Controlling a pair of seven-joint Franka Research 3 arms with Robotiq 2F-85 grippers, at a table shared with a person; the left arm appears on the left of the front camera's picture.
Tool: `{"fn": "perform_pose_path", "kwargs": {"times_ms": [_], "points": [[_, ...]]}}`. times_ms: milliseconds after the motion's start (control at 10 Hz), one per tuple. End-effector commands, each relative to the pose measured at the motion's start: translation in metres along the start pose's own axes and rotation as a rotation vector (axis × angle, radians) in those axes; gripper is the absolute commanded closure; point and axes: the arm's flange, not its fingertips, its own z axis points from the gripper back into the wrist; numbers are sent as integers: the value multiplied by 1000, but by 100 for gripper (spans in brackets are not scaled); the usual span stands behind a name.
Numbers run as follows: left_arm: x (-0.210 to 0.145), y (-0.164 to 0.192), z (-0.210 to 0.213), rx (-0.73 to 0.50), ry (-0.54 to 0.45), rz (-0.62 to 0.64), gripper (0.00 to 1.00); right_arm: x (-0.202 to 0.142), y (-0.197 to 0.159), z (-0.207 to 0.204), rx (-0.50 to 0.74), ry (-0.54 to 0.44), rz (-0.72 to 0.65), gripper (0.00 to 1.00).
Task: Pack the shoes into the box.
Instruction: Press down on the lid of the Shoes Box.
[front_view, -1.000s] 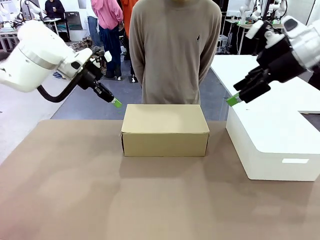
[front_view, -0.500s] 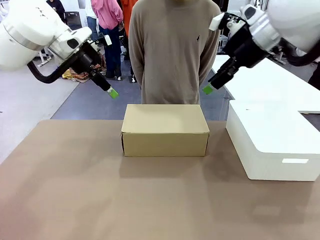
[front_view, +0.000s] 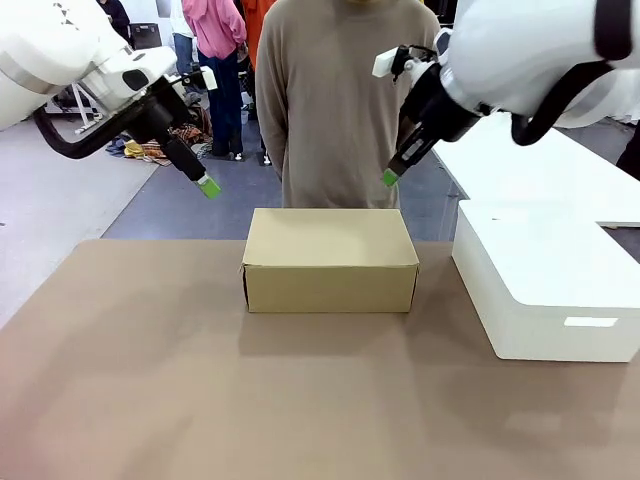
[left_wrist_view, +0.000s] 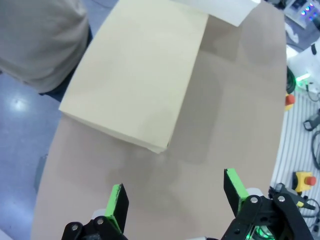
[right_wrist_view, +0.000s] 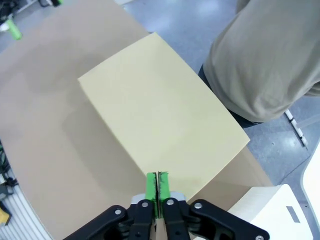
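The box (front_view: 330, 258) is a tan cardboard shoebox standing shut at the far middle of the table, its flat lid down; it is also seen from above as the box (left_wrist_view: 140, 75) and the box (right_wrist_view: 160, 120). The shoes are out of view. My left gripper (front_view: 207, 186) hangs in the air up and to the left of the box, open with nothing between its green pads (left_wrist_view: 118, 199). My right gripper (front_view: 390, 178) hovers above the box's right end, shut with its pads (right_wrist_view: 151, 184) pressed together and empty.
A person in a beige sweater (front_view: 345, 100) stands right behind the box at the far edge. A large white block (front_view: 545, 275) takes up the right side of the table (front_view: 200, 390). Other people stand farther back.
The left gripper rose up and to the left and opened. The right gripper swung left from over the white block to above the box's right end and shut.
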Motion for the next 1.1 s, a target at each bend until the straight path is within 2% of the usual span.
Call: {"fn": "perform_pose_path", "kwargs": {"times_ms": [0, 400, 700, 800, 900, 1000], "points": [[-10, -20, 0, 68, -8, 23, 0, 14, 1, -19, -61, 10, -53, 100], [-25, -42, -3, 103, -119, -24, 0, 16, 5, -62, -93, 25, -122, 100], [-28, -53, -3, 175, -164, -29, 0, 9, 5, -69, -126, 23, -134, 100], [-27, -53, -4, 189, -188, -44, 0, 5, 4, -72, -75, 31, -110, 100], [-20, -49, 0, 147, -121, -18, 0, 5, 4, -72, -75, 31, -110, 100], [-20, -49, 0, 147, -121, -18, 0, 5, 4, -72, -75, 31, -110, 100]]}}
